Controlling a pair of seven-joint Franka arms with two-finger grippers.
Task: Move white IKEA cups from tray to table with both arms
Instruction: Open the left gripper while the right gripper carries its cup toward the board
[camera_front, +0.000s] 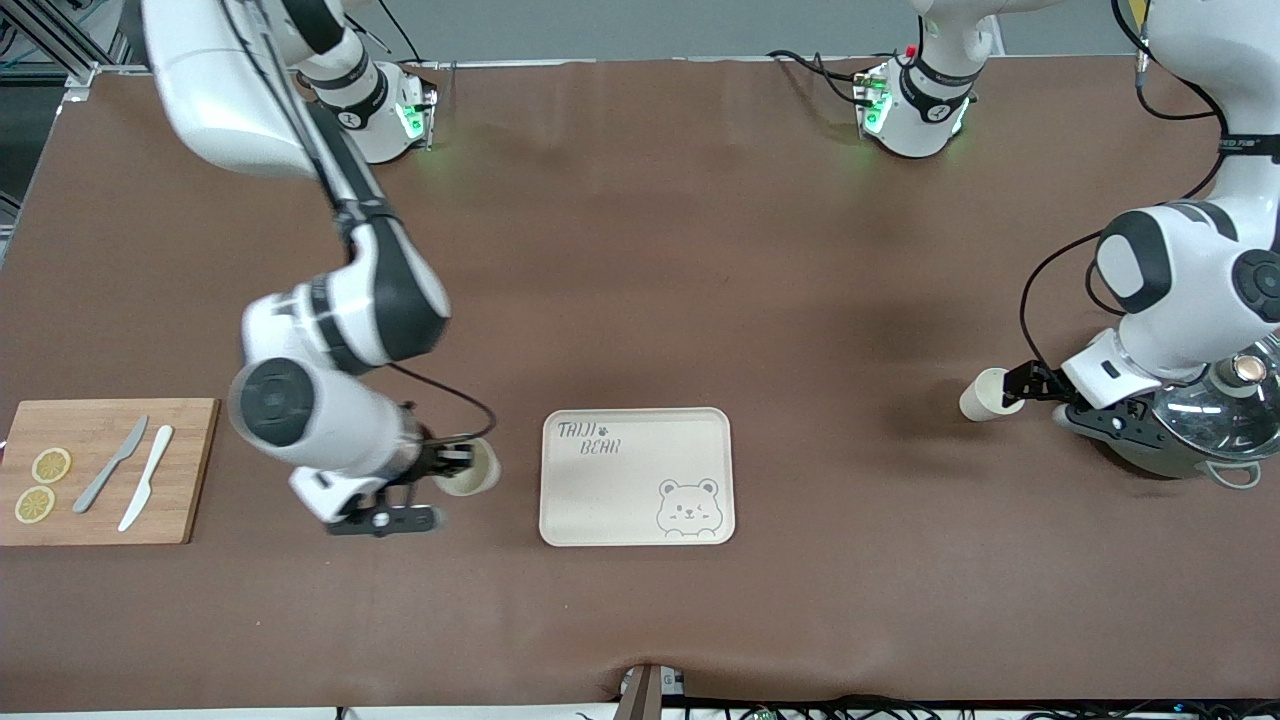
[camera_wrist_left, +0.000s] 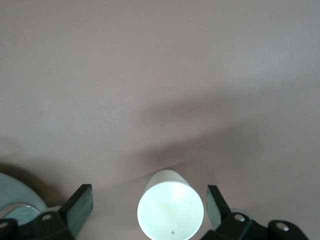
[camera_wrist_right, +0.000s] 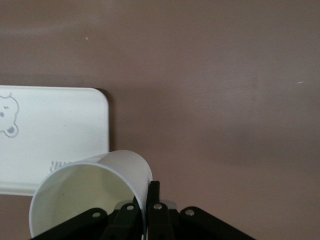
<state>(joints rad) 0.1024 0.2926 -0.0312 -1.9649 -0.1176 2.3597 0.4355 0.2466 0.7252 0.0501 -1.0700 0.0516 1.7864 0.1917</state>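
Tray (camera_front: 600, 480) bare: both white cups off it. Sits mid-table, toward the front camera edge, bear drawing and lettering unobstructed.

Cup one (camera_front: 983, 394) down on the table (camera_front: 640, 250) toward the left arm's end, well apart from the tray. Looks upright in the left wrist view (camera_wrist_left: 170, 207). Left gripper (camera_front: 1022, 385) around it with fingers (camera_wrist_left: 80, 206) spread wide, a clear gap each side of the cup wall, no contact visible. Reads as released; only the retreat left on that side. Worth watching: glass-lidded pot (camera_front: 1215, 420) just beside the left wrist, so little room for backing out.

Cup two (camera_front: 474, 467) pinched by the right gripper (camera_front: 452, 462), jaws clamped on the rim wall, one finger inside and one outside per the right wrist view (camera_wrist_right: 92, 192). Cup tilted, mouth toward the wrist camera. Positioned over bare table between the tray and the wooden cutting board (camera_front: 100, 470), already clear of the tray edge (camera_wrist_right: 55, 135). Cannot tell whether its base touches the table yet.

Board holds two lemon slices (camera_front: 42, 485) and two knives (camera_front: 128, 475); not part of the job.

Progress estimate: one cup delivered, second past the tray but not set down. Remaining: level cup two, lower, open, withdraw both arms.
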